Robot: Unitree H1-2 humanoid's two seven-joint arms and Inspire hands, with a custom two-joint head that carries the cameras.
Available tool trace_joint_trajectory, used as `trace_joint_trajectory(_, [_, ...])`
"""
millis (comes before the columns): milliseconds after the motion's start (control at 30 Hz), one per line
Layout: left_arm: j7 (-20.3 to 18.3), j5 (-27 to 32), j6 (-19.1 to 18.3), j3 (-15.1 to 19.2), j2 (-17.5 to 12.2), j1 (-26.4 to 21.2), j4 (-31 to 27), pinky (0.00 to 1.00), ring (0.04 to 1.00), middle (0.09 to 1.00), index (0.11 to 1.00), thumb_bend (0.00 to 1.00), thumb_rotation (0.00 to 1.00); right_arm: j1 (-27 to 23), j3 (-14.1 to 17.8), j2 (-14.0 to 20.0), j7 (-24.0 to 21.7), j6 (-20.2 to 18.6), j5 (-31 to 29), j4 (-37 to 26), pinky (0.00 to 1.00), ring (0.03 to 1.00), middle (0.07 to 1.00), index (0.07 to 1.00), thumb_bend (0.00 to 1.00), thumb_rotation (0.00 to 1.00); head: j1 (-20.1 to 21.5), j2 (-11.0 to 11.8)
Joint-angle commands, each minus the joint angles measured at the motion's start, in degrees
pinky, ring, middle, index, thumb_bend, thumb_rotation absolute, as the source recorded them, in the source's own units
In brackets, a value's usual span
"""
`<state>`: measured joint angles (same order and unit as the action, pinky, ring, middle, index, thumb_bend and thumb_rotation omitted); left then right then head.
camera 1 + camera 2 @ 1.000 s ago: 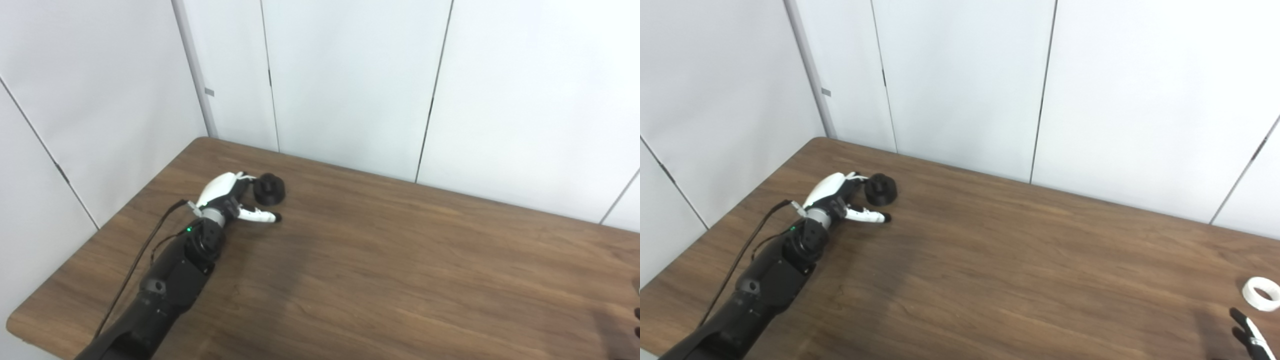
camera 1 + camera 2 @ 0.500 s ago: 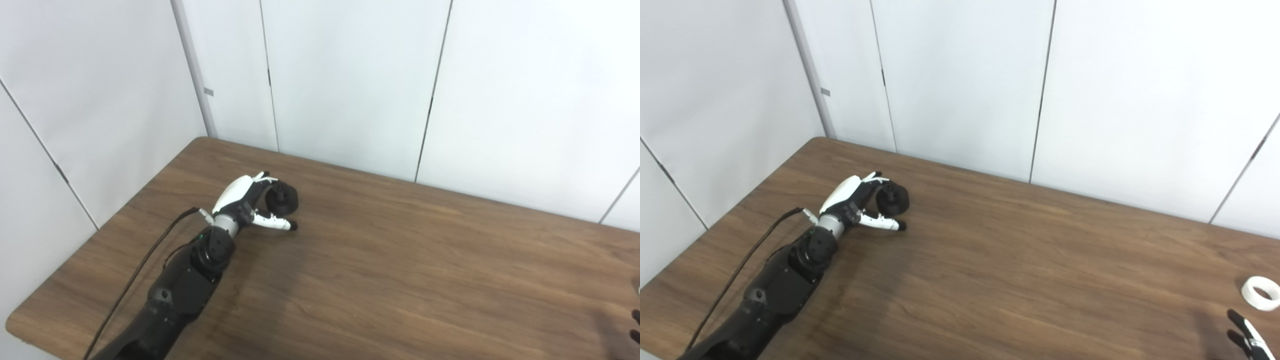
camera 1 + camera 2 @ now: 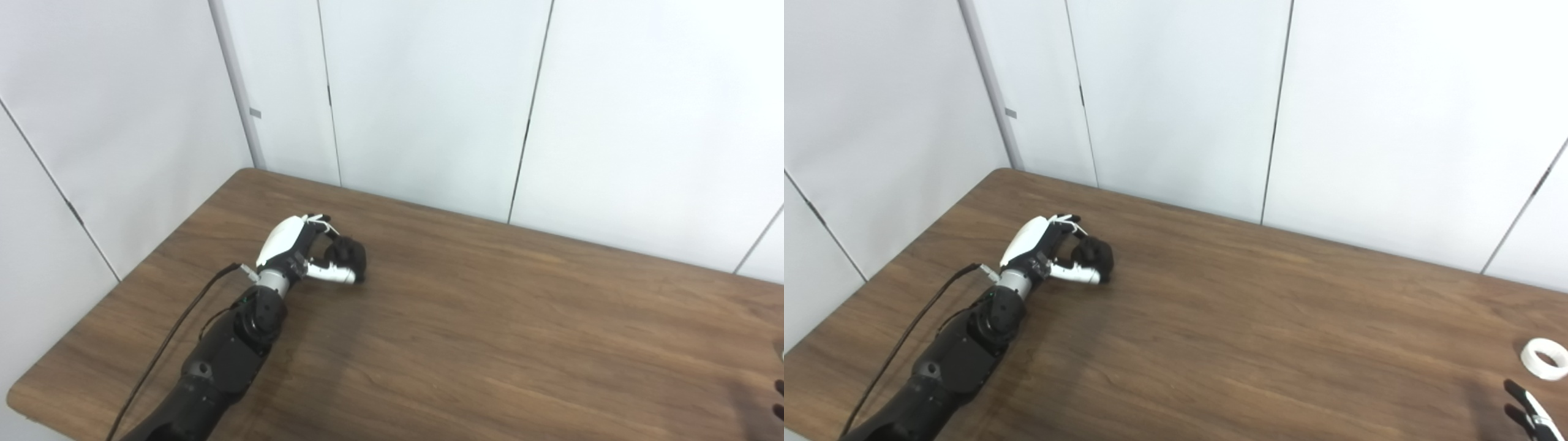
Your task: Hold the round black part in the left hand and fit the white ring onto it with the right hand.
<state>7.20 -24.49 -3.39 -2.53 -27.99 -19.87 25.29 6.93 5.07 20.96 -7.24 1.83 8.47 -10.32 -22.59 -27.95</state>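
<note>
The round black part [image 3: 350, 256] sits on the brown table [image 3: 465, 331] at the back left. My left hand [image 3: 301, 252] is around it: the fingers curl over its far side and the thumb presses on its near side. It also shows in the right eye view [image 3: 1095, 257]. The white ring [image 3: 1544, 359] lies flat on the table at the far right, seen only in the right eye view. Only the fingertips of my right hand [image 3: 1526, 411] show at the bottom right corner, stretched out and apart, just short of the ring and holding nothing.
White wall panels [image 3: 429, 98] close off the table's back and left sides. The table's left edge and front left corner [image 3: 18, 395] are near my left arm. A black cable [image 3: 177, 331] runs along the left forearm.
My left hand has moved right to the black part and closed its fingers and thumb around it. The part has shifted a little to the right. The right hand has hardly moved.
</note>
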Motion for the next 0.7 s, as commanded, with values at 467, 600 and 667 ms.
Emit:
trace_joint_trajectory(467, [-0.6, -1.6, 2.8, -2.9, -1.0, 0.0, 0.0, 1.00, 0.974, 0.867, 0.481, 0.52, 0.05, 1.5, 0.6, 0.2, 0.7, -2.2, 1.2, -1.0, 0.68, 0.934, 0.971, 0.929, 0.62, 0.65, 1.1, 0.2])
trace_joint_trajectory(600, [-1.5, -1.8, 4.5, -4.3, -0.9, 1.5, -1.2, 1.00, 0.967, 0.863, 0.480, 0.52, 0.05, 1.8, 0.4, -0.2, 0.7, -1.9, 1.2, -2.4, 0.70, 0.949, 0.977, 0.929, 0.62, 0.64, 3.1, 0.0])
trace_joint_trajectory(667, [-1.7, -3.0, 6.2, -5.8, -0.8, 2.6, -3.7, 1.00, 0.966, 0.861, 0.480, 0.52, 0.05, 1.8, 0.6, -0.4, 1.1, -1.9, 1.7, -3.4, 0.69, 0.945, 0.979, 0.931, 0.60, 0.63, 3.9, 0.0])
